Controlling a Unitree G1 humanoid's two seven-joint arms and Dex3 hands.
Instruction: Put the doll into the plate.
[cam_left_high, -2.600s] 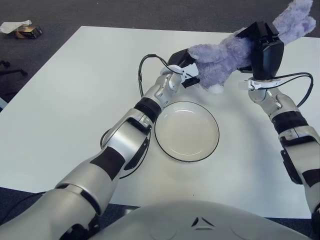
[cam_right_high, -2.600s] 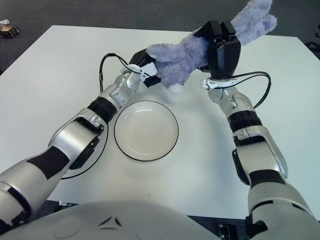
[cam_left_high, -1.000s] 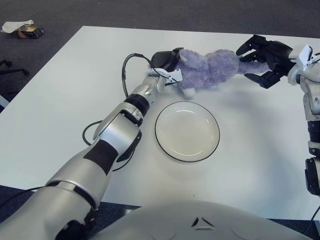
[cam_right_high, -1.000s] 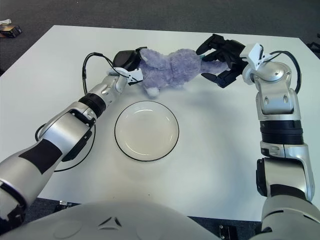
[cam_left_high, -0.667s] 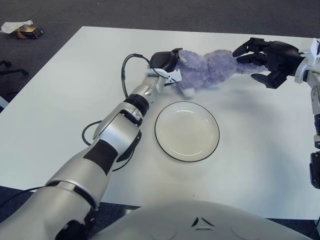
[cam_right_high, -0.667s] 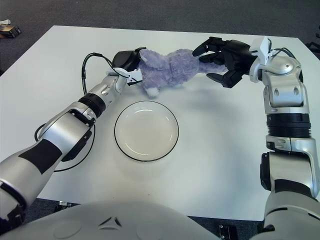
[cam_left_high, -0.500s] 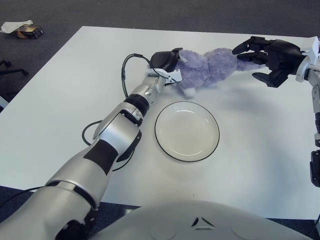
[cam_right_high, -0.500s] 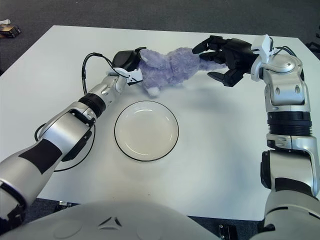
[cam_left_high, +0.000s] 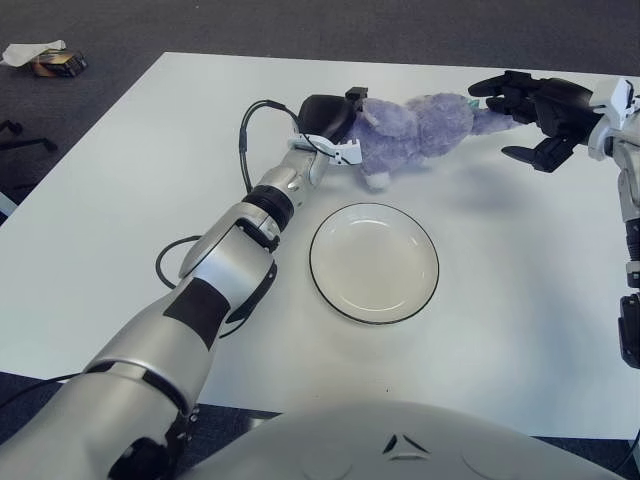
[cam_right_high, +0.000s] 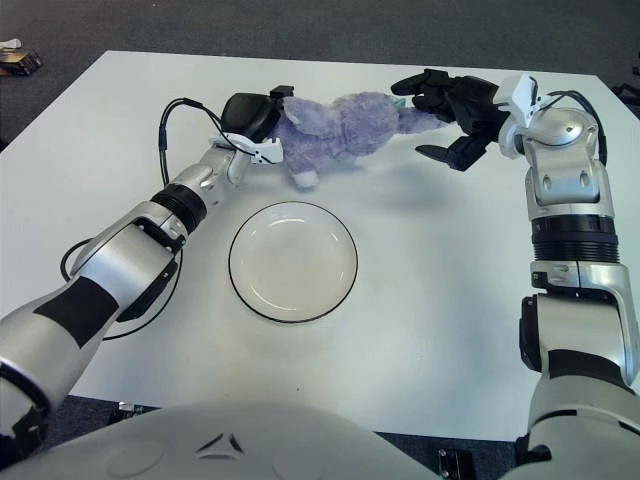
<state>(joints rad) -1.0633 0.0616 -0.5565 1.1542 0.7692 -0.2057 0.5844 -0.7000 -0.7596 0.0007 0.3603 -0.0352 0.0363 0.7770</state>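
Risk of drop: I see the doll (cam_left_high: 415, 128) held only at one end by my left hand (cam_left_high: 325, 120), so it hangs long and soft toward my right. If I swing it fast toward the plate (cam_left_high: 373, 262), I think it can slip out or flop over the rim.
Risk of snag: my right hand (cam_left_high: 535, 112) is very near the far end of the doll. If I move the left arm now, the plush can catch on those fingers (cam_right_high: 440, 152).
Risk of miss: the plate is below and to the right of my left hand, well apart from it. A release too early puts the doll on the white table (cam_left_high: 120, 220).
Left hand: fingers closed around one end of the doll.
Right hand: fingers spread, holding nothing; I cannot tell if a fingertip touches the plush.
Doll position: between my two hands, beyond the plate, not in it. I cannot tell if it is lifted or lies on the table.
Doll look: purple, fluffy, long body, one small white foot pointing down toward the plate.
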